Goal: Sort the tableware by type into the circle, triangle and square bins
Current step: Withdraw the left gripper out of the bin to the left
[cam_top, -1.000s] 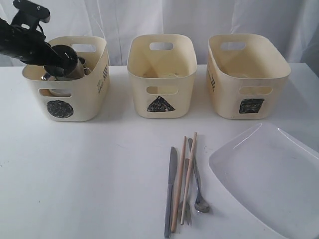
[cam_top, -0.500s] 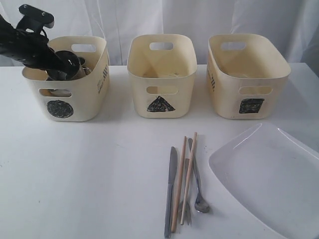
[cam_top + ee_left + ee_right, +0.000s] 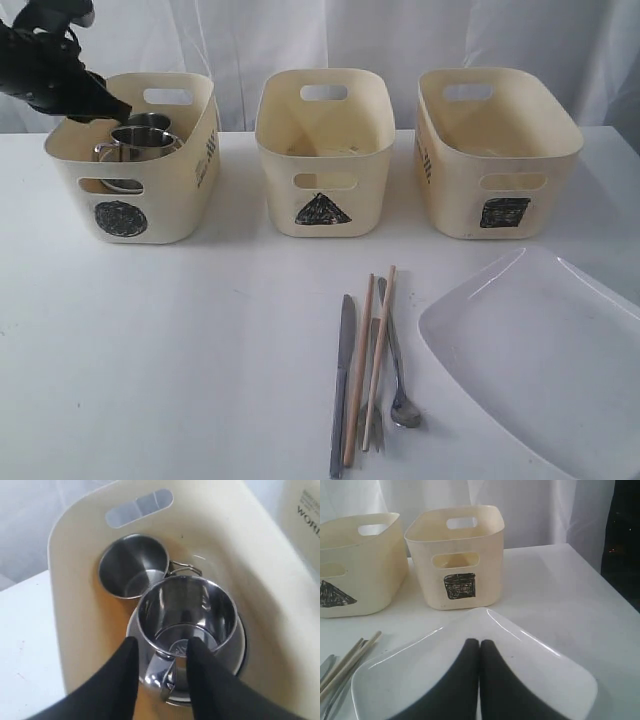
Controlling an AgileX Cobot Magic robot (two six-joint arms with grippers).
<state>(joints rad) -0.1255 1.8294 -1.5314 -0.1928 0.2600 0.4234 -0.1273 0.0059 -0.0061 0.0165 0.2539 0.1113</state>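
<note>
We see our left gripper (image 3: 162, 641) hanging released, fingers (image 3: 122, 680) spread, over a steel mug (image 3: 187, 615) that stands in the circle bin (image 3: 180, 190) beside a second mug (image 3: 132, 565). Knife (image 3: 343, 385), chopsticks (image 3: 358, 380) and spoon (image 3: 403, 408) lie mid-table. Our right gripper (image 3: 479, 642) hovers clenched and empty over the white plate (image 3: 540, 350).

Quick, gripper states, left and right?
Left gripper: open, holding nothing, just over a mug in the circle bin.
Right gripper: shut, empty, over the plate.
</note>
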